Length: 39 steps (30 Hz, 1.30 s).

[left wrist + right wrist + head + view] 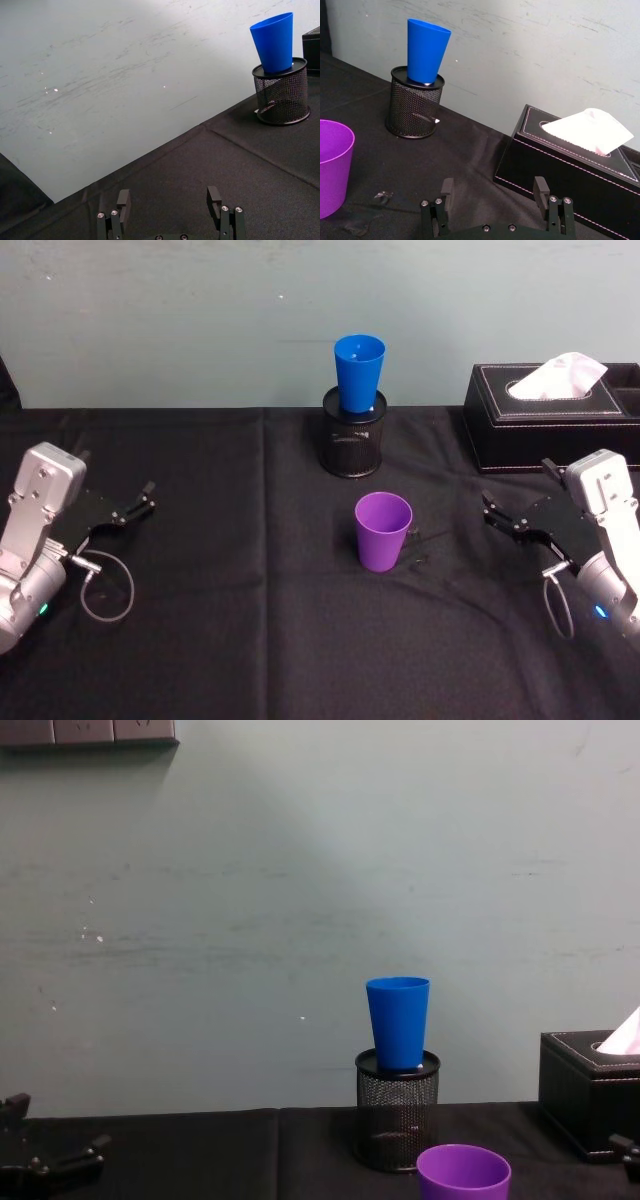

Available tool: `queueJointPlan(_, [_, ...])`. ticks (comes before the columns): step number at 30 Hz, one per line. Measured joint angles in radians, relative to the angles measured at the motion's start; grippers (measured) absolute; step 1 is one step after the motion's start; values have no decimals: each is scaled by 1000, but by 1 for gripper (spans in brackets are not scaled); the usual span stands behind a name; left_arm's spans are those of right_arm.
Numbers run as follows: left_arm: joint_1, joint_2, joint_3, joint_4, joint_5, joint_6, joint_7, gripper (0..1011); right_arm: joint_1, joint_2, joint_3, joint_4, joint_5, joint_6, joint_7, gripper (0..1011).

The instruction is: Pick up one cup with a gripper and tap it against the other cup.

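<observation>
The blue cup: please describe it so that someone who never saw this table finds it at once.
On the black table, find the black mesh pen holder near the back wall, left of the tissue box. The blue cup stands mouth up on it; the purple cup stands on the table.

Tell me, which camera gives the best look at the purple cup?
The head view: the purple cup stands whole and upright on the black cloth, before the mesh pen holder. The right wrist view cuts it at the edge; the chest view catches just its top.
</observation>
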Motion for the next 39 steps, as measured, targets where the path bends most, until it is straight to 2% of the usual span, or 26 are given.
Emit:
queueJointPlan(12, [0, 0, 0, 0, 0, 0, 0, 1000, -1, 0, 4, -1, -1, -2, 4, 1000])
queueJointPlan(17, [0, 0, 0, 0, 0, 0, 0, 1000, -20, -1, 30, -33, -1, -20, 15, 1000])
queueJointPlan(22, [0, 0, 0, 0, 0, 0, 0, 1000, -46, 5, 61, -81, 30, -32, 39, 1000])
queueJointPlan(26, [0, 0, 0, 0, 0, 0, 0, 1000, -72, 21, 84, -117, 89, -45, 106, 1000])
queueJointPlan(32, [0, 0, 0, 0, 0, 0, 0, 1000, -114, 52, 97, -157, 239, -45, 315, 1000])
queueJointPlan(35, [0, 0, 0, 0, 0, 0, 0, 1000, -124, 52, 89, -161, 280, -33, 387, 1000])
queueJointPlan(39, [0, 0, 0, 0, 0, 0, 0, 1000, -125, 43, 73, -149, 297, -17, 436, 1000])
